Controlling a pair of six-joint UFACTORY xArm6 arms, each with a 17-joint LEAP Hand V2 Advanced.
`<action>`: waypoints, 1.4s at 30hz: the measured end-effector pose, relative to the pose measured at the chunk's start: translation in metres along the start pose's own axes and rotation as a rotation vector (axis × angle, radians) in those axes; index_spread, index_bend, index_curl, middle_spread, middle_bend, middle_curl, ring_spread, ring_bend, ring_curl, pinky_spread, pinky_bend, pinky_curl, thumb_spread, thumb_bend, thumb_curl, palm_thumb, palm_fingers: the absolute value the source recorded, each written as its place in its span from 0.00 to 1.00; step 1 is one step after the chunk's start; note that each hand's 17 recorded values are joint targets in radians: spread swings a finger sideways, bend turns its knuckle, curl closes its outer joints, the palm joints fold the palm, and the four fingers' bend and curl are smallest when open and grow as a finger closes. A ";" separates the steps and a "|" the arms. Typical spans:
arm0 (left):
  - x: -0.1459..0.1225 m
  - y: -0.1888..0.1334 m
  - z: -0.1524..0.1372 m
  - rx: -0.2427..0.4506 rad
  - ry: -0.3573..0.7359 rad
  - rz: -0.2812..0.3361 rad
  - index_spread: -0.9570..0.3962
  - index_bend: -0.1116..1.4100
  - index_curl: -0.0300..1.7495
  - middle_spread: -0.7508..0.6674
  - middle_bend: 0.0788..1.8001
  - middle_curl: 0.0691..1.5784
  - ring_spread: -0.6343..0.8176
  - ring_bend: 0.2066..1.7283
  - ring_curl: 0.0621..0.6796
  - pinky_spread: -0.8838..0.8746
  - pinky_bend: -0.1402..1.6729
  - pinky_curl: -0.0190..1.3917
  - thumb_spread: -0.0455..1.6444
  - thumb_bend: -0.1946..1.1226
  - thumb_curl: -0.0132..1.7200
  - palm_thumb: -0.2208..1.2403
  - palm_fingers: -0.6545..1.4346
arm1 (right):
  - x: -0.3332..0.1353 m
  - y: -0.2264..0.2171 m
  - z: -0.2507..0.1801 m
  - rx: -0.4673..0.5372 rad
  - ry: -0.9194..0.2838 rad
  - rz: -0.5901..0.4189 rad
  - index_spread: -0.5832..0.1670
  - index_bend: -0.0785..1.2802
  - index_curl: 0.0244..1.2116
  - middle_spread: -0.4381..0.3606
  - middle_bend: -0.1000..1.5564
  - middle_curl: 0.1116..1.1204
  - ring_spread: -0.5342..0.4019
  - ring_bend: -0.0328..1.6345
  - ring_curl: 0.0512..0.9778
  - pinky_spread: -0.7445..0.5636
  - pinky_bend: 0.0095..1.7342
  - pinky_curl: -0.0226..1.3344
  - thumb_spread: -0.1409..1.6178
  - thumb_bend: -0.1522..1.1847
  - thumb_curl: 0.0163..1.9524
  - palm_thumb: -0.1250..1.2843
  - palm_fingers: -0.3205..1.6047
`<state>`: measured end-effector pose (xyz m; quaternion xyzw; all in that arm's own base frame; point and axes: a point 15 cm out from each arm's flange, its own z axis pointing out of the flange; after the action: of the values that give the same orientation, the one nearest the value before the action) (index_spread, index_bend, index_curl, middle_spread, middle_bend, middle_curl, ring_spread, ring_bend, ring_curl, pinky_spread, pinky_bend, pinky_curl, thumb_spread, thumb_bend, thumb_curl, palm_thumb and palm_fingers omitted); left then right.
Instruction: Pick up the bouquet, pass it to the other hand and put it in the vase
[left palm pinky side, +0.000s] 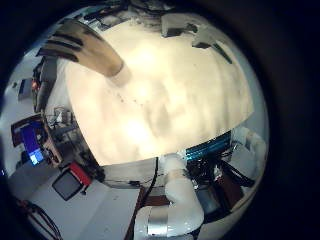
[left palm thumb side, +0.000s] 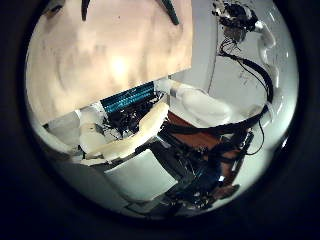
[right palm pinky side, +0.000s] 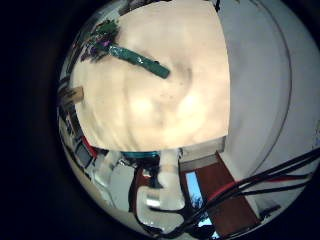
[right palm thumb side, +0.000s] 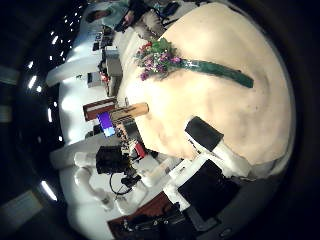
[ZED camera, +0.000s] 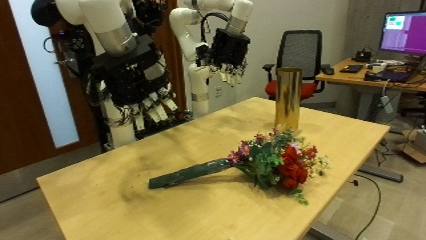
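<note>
In the outside view the bouquet (ZED camera: 260, 163), red, pink and purple flowers with a dark green wrapped stem, lies on the wooden table (ZED camera: 120, 195). The tall gold vase (ZED camera: 288, 98) stands upright behind it near the far edge. My left hand (ZED camera: 226, 48) hangs open farther back, above the table's far edge. The right little finger side palm view shows the bouquet (right palm pinky side: 135, 58).
An office chair (ZED camera: 304, 55) stands behind the table. A desk with a monitor (ZED camera: 404, 30) is at the back, beyond the vase. The left thumb side palm view shows the bare tabletop (left palm thumb side: 110, 50).
</note>
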<state>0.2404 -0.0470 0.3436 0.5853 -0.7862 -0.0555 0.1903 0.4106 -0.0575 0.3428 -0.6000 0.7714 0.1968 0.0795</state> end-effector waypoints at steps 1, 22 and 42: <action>0.000 -0.002 -0.001 -0.003 0.004 0.002 0.73 0.19 0.23 0.58 0.10 0.20 0.58 0.25 0.05 0.69 0.22 0.18 0.58 0.13 0.18 0.35 0.51 | 0.003 -0.006 0.007 -0.009 -0.001 0.009 0.52 0.17 0.20 0.70 0.22 0.23 0.72 0.29 0.18 0.80 0.20 0.23 0.70 0.10 0.18 0.57 0.29; -0.004 -0.012 0.008 -0.039 0.010 -0.026 0.73 0.19 0.23 0.59 0.10 0.20 0.60 0.24 0.05 0.71 0.21 0.19 0.58 0.13 0.18 0.36 0.51 | 0.023 -0.075 0.154 0.004 0.042 0.044 0.60 0.17 0.20 0.61 0.25 0.25 0.66 0.35 0.20 0.76 0.22 0.23 0.69 0.10 0.19 0.59 0.27; -0.005 -0.015 0.011 -0.054 0.013 -0.026 0.73 0.19 0.23 0.59 0.10 0.21 0.59 0.24 0.05 0.71 0.20 0.19 0.58 0.13 0.18 0.35 0.51 | 0.045 -0.082 0.183 -0.068 0.047 0.072 0.58 0.17 0.21 0.63 0.25 0.25 0.66 0.35 0.19 0.76 0.21 0.23 0.65 0.10 0.21 0.64 0.27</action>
<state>0.2511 -0.0483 0.3273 0.5905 -0.7754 -0.0753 0.2106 0.4564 -0.0409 0.1428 -0.5784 0.7871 0.2115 0.0340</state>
